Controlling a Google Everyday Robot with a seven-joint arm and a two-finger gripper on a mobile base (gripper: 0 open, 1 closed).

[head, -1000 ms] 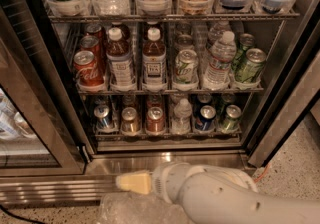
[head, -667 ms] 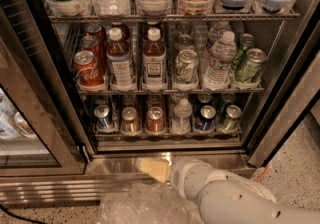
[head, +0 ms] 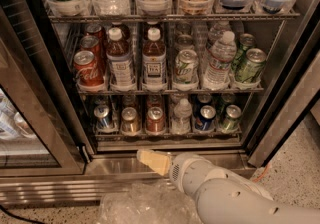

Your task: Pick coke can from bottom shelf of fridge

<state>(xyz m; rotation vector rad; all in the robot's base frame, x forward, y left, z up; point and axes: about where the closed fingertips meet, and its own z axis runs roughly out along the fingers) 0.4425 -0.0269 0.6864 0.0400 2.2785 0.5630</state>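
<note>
end effector (head: 154, 161): has risen rightward to the fridge (head: 107, 166) base; open or closed, cannot tell | coke can (head: 155, 120): bottom shelf (head: 172, 133), third lane from left, untouched | meaning: roughly lined up below it, reach-in remains

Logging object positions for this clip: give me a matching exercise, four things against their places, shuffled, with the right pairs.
Things:
1. coke can
2. gold-brown can
3. green can
4. gripper

Places:
A. right end of the bottom shelf
B. low, in front of the fridge at its metal base
C. third lane from the left, bottom shelf
D. second lane from the left, bottom shelf

Pairs: 1-C; 2-D; 3-A; 4-B
</note>
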